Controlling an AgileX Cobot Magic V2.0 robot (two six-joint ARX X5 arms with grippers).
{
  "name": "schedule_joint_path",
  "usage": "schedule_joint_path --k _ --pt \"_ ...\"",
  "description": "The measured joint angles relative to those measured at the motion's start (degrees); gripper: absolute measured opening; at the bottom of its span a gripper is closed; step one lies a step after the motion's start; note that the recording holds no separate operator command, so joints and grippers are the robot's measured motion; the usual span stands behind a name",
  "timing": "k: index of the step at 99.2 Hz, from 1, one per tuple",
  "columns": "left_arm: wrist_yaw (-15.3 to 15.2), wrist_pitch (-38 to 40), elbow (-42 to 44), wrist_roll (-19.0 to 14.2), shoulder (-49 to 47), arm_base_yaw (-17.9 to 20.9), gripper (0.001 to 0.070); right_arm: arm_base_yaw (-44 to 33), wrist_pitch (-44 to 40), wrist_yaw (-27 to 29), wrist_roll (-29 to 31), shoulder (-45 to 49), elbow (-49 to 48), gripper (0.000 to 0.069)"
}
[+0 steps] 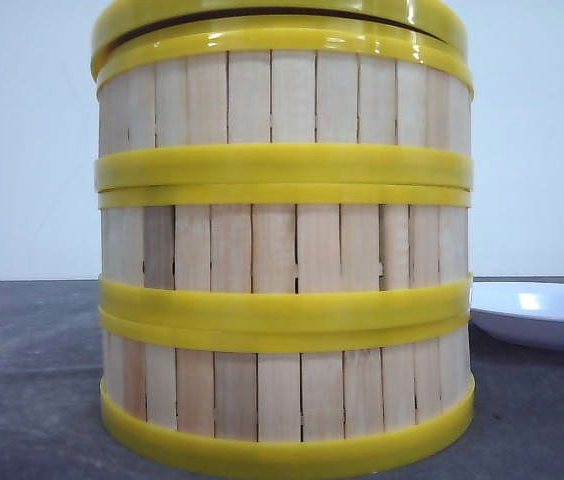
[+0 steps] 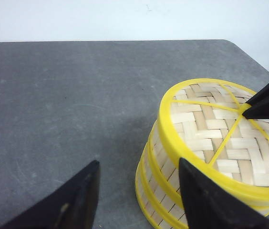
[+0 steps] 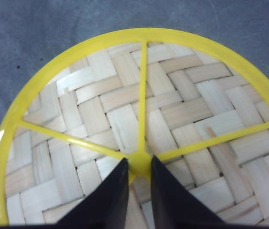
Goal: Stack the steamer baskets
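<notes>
Right gripper (image 3: 139, 174) pinches the lid (image 3: 125, 114) by its centre knob atop the steamer baskets (image 1: 282, 300), left gripper (image 2: 139, 191) spread wide; light, stiff, slick-rimmed stuff

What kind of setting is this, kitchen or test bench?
Likely a test bench, not a kitchen: a bare grey table against a plain white wall, holding only stacked steamer baskets, their lid and a white plate.

The dark grey table (image 1: 32, 400) carried the stack of steamer baskets (image 1: 282, 300); a white plate (image 1: 542, 312) lay just right of the stack, seemingly apart from it.
</notes>
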Motion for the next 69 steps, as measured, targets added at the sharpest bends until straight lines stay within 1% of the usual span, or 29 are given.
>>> schedule_joint_path --k 14,55,61,69 --pt "0.0 0.0 0.0 0.0 0.0 0.0 0.0311 0.1 -0.3 1.0 0.0 0.1 0.0 0.0050" --pt "0.0 0.0 0.0 0.0 0.0 0.0 0.0311 0.1 -1.7 1.0 0.0 0.1 0.3 0.0053" --pt "0.0 0.0 0.0 0.0 0.0 0.0 0.0311 0.1 -1.7 1.0 0.0 0.1 0.3 0.0100" --pt "0.0 0.0 0.0 0.0 0.0 0.0 0.0311 0.1 -2.5 0.9 0.0 0.0 0.3 0.0230"
